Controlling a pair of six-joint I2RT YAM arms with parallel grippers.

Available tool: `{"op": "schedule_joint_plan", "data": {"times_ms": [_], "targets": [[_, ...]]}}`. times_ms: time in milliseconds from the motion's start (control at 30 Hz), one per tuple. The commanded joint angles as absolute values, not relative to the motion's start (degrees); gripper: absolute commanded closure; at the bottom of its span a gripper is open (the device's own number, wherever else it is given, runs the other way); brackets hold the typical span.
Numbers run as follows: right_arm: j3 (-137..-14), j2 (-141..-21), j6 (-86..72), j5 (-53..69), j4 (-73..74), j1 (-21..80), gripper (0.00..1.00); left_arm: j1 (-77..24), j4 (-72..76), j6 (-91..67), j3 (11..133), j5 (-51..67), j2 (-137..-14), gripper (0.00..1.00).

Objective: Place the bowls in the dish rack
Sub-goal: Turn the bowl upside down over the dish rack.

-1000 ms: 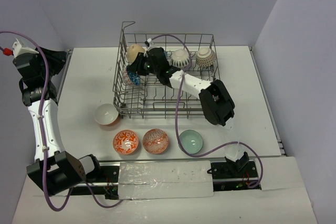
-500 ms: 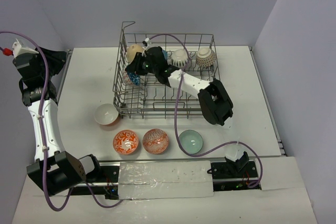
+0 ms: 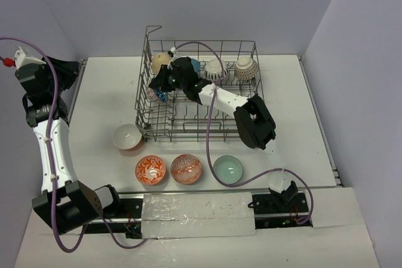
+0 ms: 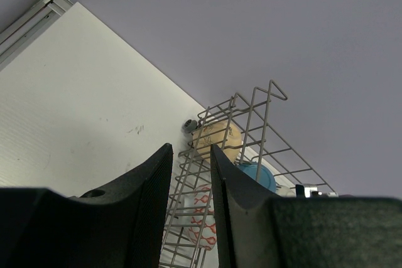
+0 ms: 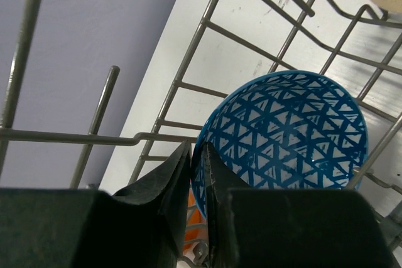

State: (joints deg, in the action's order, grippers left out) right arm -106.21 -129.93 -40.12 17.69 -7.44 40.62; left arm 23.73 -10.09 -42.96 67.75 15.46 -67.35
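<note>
My left gripper hangs spread and empty off the far left corner of the white table. Four bowls sit on bare surface before the dish rack. My right gripper pinches the rim of the blue-patterned bowl just inside the rack's left wall. Right of the rack, open table.

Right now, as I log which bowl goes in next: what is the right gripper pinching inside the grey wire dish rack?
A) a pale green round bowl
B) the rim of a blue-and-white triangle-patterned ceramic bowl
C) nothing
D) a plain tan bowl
B: in the right wrist view the right gripper has a finger on each side of the rim of the blue-and-white triangle-patterned bowl, among the wires of the grey wire dish rack.
</note>
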Motion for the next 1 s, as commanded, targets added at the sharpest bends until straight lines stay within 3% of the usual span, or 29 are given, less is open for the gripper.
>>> {"op": "schedule_joint_plan", "data": {"times_ms": [0, 400, 967], "targets": [[-109.2, -130.4, -39.4, 18.7, -8.0, 41.5, 0.80, 24.1, -7.5, -43.4, 67.9, 17.0, -67.4, 0.64], [-107.7, -129.0, -39.3, 18.0, -8.8, 41.4, 1.00, 24.2, -7.5, -43.6, 67.8, 17.3, -67.4, 0.64], [-89.1, -119.0, -46.6, 12.0, -23.0, 39.6, 1.00, 24.2, -7.3, -43.8, 67.7, 17.4, -67.4, 0.64]]}}
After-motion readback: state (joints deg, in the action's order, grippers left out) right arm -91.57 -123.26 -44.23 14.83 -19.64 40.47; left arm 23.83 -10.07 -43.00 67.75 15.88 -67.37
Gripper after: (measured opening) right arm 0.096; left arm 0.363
